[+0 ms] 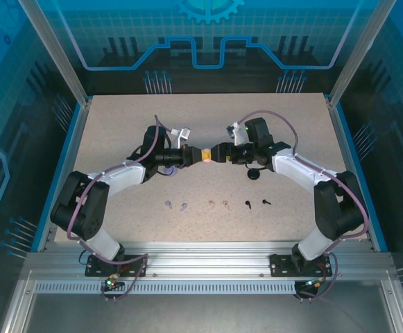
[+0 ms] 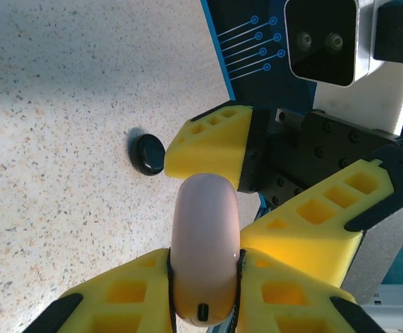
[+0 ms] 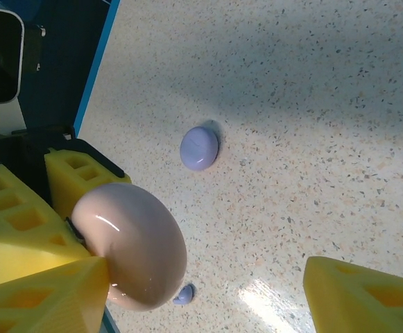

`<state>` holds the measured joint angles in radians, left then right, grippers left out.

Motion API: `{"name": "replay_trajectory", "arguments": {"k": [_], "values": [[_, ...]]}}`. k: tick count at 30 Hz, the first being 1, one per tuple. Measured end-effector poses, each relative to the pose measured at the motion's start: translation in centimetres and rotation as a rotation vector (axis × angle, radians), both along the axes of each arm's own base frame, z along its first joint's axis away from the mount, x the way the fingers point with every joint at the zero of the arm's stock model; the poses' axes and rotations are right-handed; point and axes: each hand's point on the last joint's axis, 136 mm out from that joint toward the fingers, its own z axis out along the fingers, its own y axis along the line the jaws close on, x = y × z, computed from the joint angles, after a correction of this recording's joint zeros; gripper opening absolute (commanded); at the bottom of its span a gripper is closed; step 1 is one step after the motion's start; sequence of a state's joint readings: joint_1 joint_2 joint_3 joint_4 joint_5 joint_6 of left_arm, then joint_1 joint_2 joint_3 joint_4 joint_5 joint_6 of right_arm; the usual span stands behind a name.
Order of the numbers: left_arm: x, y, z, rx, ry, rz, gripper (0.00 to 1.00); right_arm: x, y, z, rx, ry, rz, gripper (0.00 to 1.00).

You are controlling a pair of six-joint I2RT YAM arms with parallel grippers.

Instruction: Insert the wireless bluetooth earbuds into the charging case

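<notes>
Glossy, smooth plastic pink case; matt, speckled table.

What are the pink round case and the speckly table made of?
The pink charging case looks like smooth, glossy plastic: light glints off its curved shell. The table looks like matte speckled stone or laminate. The flecks alone cannot say which.

The work surface was a beige speckled tabletop bordered by a blue rim. Translucent blue panels, printed with circuit traces and a gear motif, enclosed the rear and both sides on aluminium extrusion posts. A slotted aluminium rail ran along the near edge. Light left a bright glare patch on the tabletop.
</notes>
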<state>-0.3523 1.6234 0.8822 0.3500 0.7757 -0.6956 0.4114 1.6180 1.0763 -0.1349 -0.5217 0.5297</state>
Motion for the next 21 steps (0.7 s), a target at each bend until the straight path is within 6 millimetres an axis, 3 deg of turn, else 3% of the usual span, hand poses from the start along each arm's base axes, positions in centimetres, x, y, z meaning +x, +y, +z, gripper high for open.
{"name": "replay_trajectory", "arguments": {"k": [5,11,16,21], "values": [[-0.1,0.2,-0.2,0.008,0.008,0.002,0.0,0.3,-0.8,-1.4,-0.006,0.025,-0.022,0.7],[-0.3,0.1,1.1,-0.005,-0.031,-0.009,0.0,0.4,-2.1,-3.3,-0.042,0.07,-0.06,0.68],[-0.3,0.1,1.3,-0.007,-0.038,-0.009,0.0,-0.3,-2.6,-2.8,-0.034,0.064,-0.062,0.68],[-0.2,0.1,1.4,-0.008,-0.042,-0.01,0.0,-1.4,-2.4,-0.5,0.029,0.041,-0.042,0.65]]}}
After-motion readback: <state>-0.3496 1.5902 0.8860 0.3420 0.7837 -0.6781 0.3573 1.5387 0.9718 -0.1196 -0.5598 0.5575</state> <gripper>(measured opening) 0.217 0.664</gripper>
